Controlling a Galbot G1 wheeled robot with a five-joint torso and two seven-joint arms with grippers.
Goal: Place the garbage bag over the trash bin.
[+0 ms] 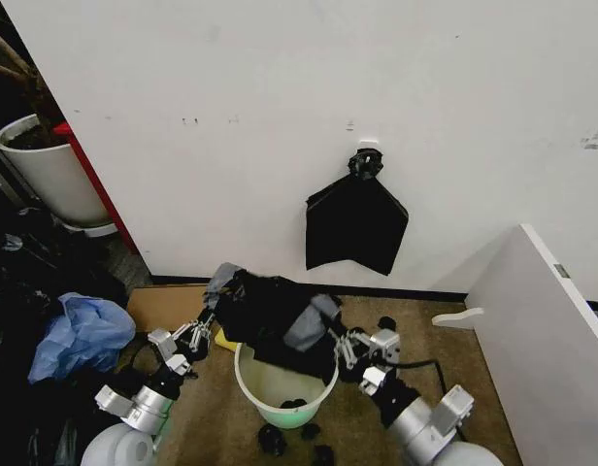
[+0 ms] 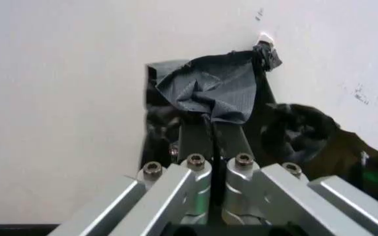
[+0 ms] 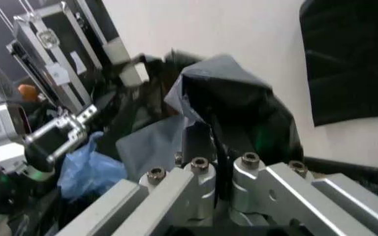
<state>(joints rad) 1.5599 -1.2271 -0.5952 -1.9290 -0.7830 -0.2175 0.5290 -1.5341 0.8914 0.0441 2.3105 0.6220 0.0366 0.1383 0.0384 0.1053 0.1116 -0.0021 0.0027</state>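
Hanging bunched above the trash bin (image 1: 280, 388), the garbage bag (image 1: 270, 311) hides the bin's far rim from me. My left gripper (image 1: 204, 325) and right gripper (image 1: 338, 347) each pinch a fold of it, fingers closed. Small black scraps (image 1: 272, 442) lie blurred on the brown floor (image 1: 483, 408) below the white wall (image 1: 280, 116)

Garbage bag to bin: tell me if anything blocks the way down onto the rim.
Nothing visible does. The glossy black plastic garbage bag hangs between the left gripper and right gripper, both shut on it, directly above the round cream-white plastic trash bin. Its far rim is already hidden behind the bag; some small dark pieces lie inside.
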